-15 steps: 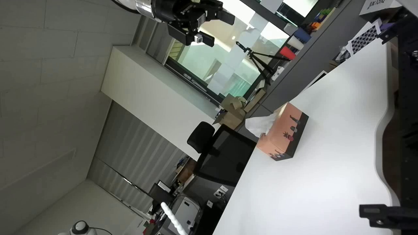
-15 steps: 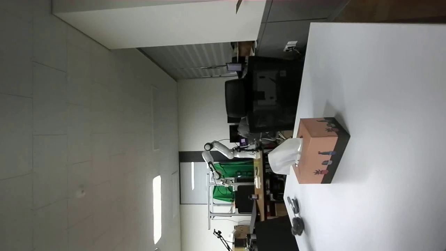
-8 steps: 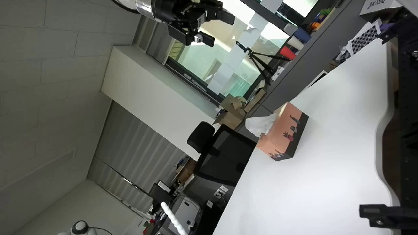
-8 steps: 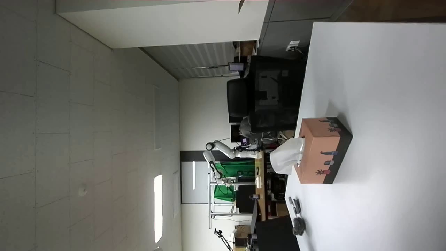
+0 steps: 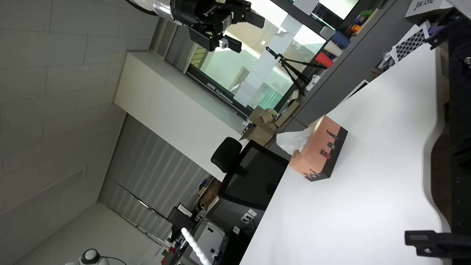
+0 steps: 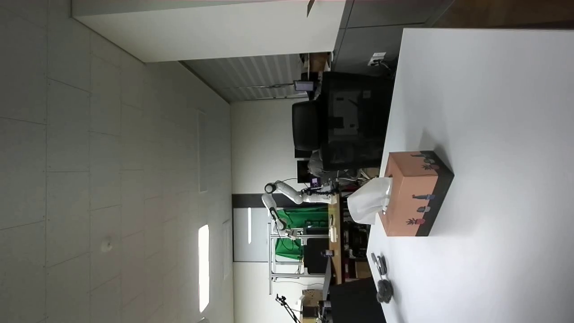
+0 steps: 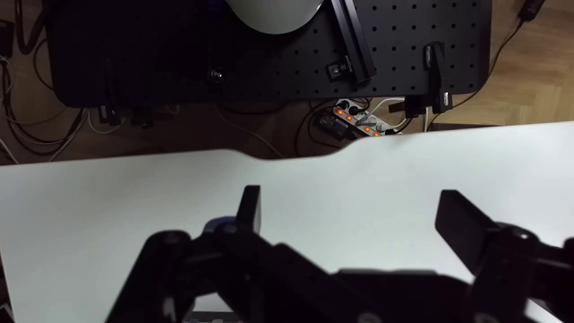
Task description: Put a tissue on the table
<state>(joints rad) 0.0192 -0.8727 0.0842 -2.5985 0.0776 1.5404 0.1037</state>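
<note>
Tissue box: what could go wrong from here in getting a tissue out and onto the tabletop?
I see nothing holding the tissue box down on the table, so pulling could drag or lift it. The tissue sticking out looks thin and loose, so the open gripper might tear it or let it slip. I can't make out the tissue in the wrist view, so lining up by that camera could miss.

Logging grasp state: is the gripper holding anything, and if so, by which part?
Nothing is held: the gripper stands open, and the tissue sticks out of its box.
</note>
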